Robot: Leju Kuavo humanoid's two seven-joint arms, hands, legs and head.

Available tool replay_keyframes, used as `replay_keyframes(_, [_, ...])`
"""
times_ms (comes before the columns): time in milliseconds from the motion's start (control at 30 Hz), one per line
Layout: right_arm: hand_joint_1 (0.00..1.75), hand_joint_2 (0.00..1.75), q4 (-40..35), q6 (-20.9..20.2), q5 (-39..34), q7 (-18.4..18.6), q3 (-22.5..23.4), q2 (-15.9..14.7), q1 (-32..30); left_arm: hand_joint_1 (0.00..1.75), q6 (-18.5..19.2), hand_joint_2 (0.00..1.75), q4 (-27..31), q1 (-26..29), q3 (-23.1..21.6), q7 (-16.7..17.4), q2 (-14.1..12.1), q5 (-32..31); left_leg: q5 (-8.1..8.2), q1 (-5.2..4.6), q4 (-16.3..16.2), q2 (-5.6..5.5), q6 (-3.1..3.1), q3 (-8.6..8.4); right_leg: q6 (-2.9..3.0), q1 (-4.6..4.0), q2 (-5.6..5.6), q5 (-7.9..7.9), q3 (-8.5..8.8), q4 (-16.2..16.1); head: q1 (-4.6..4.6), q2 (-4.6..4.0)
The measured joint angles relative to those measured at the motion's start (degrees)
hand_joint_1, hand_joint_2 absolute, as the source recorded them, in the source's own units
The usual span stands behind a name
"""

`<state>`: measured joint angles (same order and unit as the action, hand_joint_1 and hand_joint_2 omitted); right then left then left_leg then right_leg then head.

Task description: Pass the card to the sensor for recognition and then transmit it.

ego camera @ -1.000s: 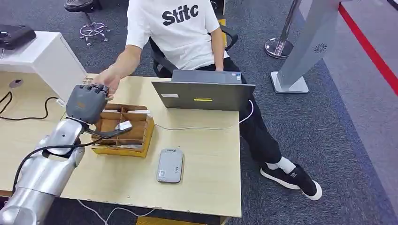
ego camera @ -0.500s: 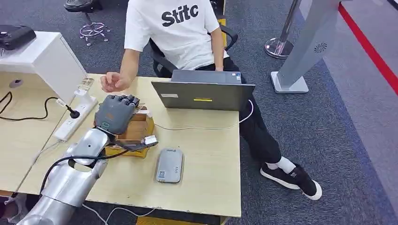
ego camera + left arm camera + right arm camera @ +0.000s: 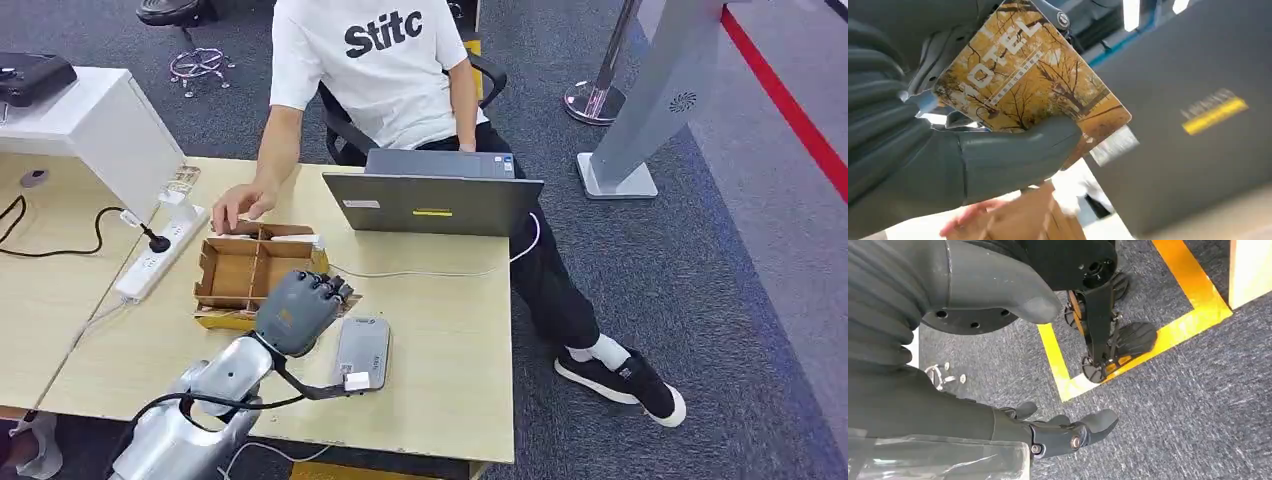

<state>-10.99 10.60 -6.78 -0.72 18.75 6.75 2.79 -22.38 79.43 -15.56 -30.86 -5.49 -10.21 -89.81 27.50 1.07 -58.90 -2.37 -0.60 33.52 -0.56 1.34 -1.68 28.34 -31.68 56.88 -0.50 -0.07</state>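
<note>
My left hand (image 3: 300,310) hovers over the wooden desk (image 3: 450,340), just left of the grey card reader (image 3: 362,352) and well above it. In the left wrist view that hand (image 3: 998,160) grips a yellow card (image 3: 1033,85) printed with autumn trees and the word HOTEL, thumb pressed on its face. From the head, the hand's back hides the card. My right hand (image 3: 1058,432) hangs beside my body above grey carpet, fingers apart, holding nothing.
A divided cardboard box (image 3: 250,270) sits just behind my left hand. A seated person's hand (image 3: 235,205) rests at its far edge. A grey laptop (image 3: 435,200) stands at the back, its white cable (image 3: 430,272) crossing the desk. A power strip (image 3: 160,250) lies left.
My left hand has swung from above the cardboard box toward me and to the right, down toward the card reader. The person's hand has come down to the box's far edge.
</note>
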Motion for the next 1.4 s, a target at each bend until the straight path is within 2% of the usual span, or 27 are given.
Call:
replay_keyframes(233, [0.00, 1.75, 0.00, -0.46, 0.05, -0.89, 0.52, 0.00, -0.08, 1.75, 0.99, 1.75, -2.38, 2.29, -2.03, -0.87, 0.09, 0.42, -0.01, 0.00, 0.00, 0.00, 0.00, 0.00, 0.00, 0.00, 0.00, 0.00, 0.01, 0.01, 0.00, 0.00])
replay_keyframes(367, [0.00, 1.75, -0.02, -3.77, -3.23, -3.10, 2.48, 0.00, -0.06, 1.75, 0.64, 1.75, -6.00, 3.05, -3.08, -1.20, 0.59, 0.02, -0.01, 0.00, 0.00, -0.01, 0.00, 0.01, 0.00, 0.00, 0.01, 0.00, 0.01, 0.00, 0.00, 0.00])
replay_keyframes(533, [0.00, 1.75, -0.02, -5.26, -3.76, -4.67, 4.13, 0.00, -0.02, 1.75, 0.22, 1.75, -9.90, 3.58, -4.61, -0.53, 1.05, 0.00, 0.00, -0.01, 0.00, -0.03, 0.00, 0.01, 0.00, 0.00, 0.04, 0.00, 0.01, 0.00, -0.02, 0.00])
replay_keyframes(700, [0.00, 1.75, -0.11, -7.54, -3.76, -8.04, 5.22, -0.09, 0.19, 1.75, -2.33, 1.75, -13.59, 3.16, -6.25, 1.29, 1.55, 0.00, 0.00, -0.01, 0.01, -0.03, 0.01, -0.05, 0.00, 0.00, 0.05, 0.00, 0.10, 0.00, 0.00, 0.00])
replay_keyframes(833, [0.00, 1.75, -0.20, -7.98, -3.85, -8.90, 5.71, -0.15, 0.63, 1.75, -3.34, 1.75, -15.43, 2.76, -6.84, 1.60, 1.64, 0.00, 0.00, -0.01, 0.02, -0.07, 0.01, -0.17, 0.00, 0.00, 0.12, 0.00, 0.25, 0.00, -0.02, 0.00])
replay_keyframes(1133, [0.00, 1.75, -0.24, -8.04, -3.85, -9.07, 5.86, -0.17, 0.84, 1.75, -3.41, 1.75, -16.00, 2.46, -7.19, 1.60, 1.64, 0.00, -0.01, -0.01, 0.02, -0.12, 0.01, -0.26, 0.00, 0.00, 0.17, 0.00, 0.36, 0.00, 0.00, 0.00])
replay_keyframes(1167, [0.00, 1.75, -0.26, -8.15, -3.82, -9.40, 6.06, -0.20, 0.90, 1.75, -3.89, 1.75, -16.33, 2.36, -7.28, 1.82, 1.66, 0.00, -0.01, -0.01, 0.03, -0.14, 0.01, -0.32, 0.00, 0.00, 0.19, 0.00, 0.43, 0.00, 0.00, 0.00])
replay_keyframes(1200, [0.00, 1.75, -0.26, -8.59, -3.82, -9.75, 6.60, -0.20, 0.94, 1.75, -6.95, 1.75, -16.31, 2.40, -7.24, 3.15, 1.49, 0.00, -0.03, -0.01, 0.03, -0.14, 0.00, -0.33, 0.00, -0.01, 0.18, -0.01, 0.42, 0.01, 0.00, 0.00])
replay_keyframes(1300, [0.00, 1.75, -0.26, -8.63, -3.54, -10.14, 7.10, -0.22, 0.85, 1.75, -7.36, 1.75, -10.51, 2.91, -4.24, 3.43, 0.66, 0.31, -0.05, 0.00, 0.02, -0.17, 0.02, -0.26, 0.00, -0.01, 0.18, -0.01, 0.34, 0.01, -0.02, 0.00])
replay_keyframes(1400, [0.00, 1.75, -0.26, -8.63, -3.23, -10.16, 7.24, -0.22, 0.90, 1.75, -6.88, 1.75, -6.03, 2.03, 0.42, 2.18, 0.44, 2.65, -0.04, 0.00, 0.02, -0.16, 0.02, -0.24, 0.00, -0.01, 0.17, -0.01, 0.32, 0.02, -0.02, 0.00])
